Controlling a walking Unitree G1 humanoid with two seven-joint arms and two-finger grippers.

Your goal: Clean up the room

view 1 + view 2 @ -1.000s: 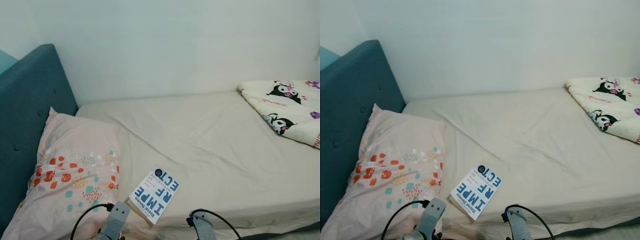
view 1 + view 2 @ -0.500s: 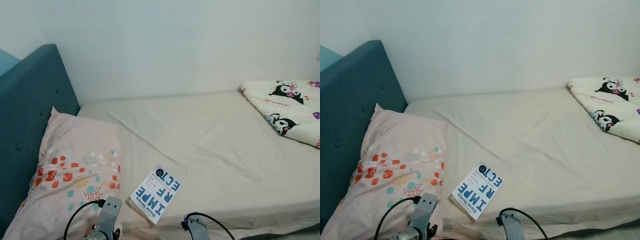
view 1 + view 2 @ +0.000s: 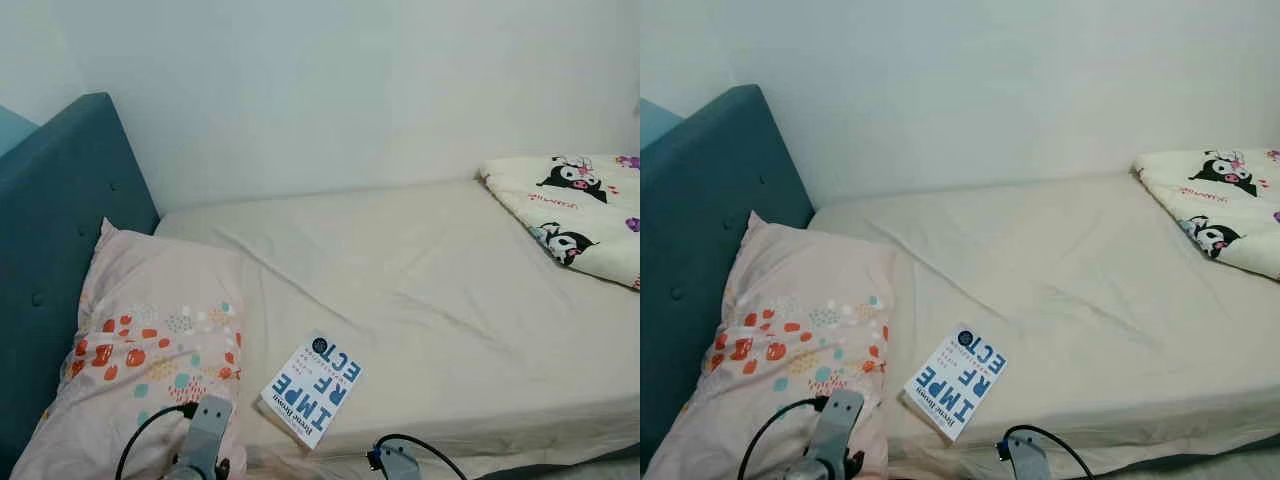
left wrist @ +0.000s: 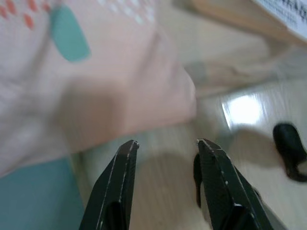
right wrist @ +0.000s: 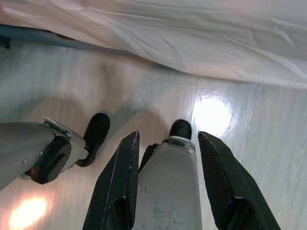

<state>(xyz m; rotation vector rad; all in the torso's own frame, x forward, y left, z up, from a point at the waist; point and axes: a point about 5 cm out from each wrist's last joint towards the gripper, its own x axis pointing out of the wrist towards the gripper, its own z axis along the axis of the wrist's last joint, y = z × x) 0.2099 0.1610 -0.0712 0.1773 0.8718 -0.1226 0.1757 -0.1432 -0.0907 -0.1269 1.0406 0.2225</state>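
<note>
A white book [image 3: 311,389] with blue letters lies flat near the front edge of the bed [image 3: 420,290], beside a pink pillow [image 3: 150,350] with red and teal dots. My left gripper [image 4: 165,143] is open with nothing in it and hangs below the pillow's corner [image 4: 144,86], over the floor. My right gripper [image 5: 168,136] is open too, pointing down at the pale floor [image 5: 249,143] and my own legs beside the bed sheet's hem [image 5: 192,33]. Both silver wrists, the left [image 3: 205,440] and the right [image 3: 395,463], show at the bottom of the head views.
A teal padded headboard [image 3: 60,240] stands at the left. A folded cartoon-print blanket [image 3: 575,215] lies at the bed's right end. A white wall [image 3: 350,90] runs behind the bed. The beige sheet between book and blanket is bare.
Both arms have shifted only a little in the head views. The book, pillow and blanket lie where they were.
</note>
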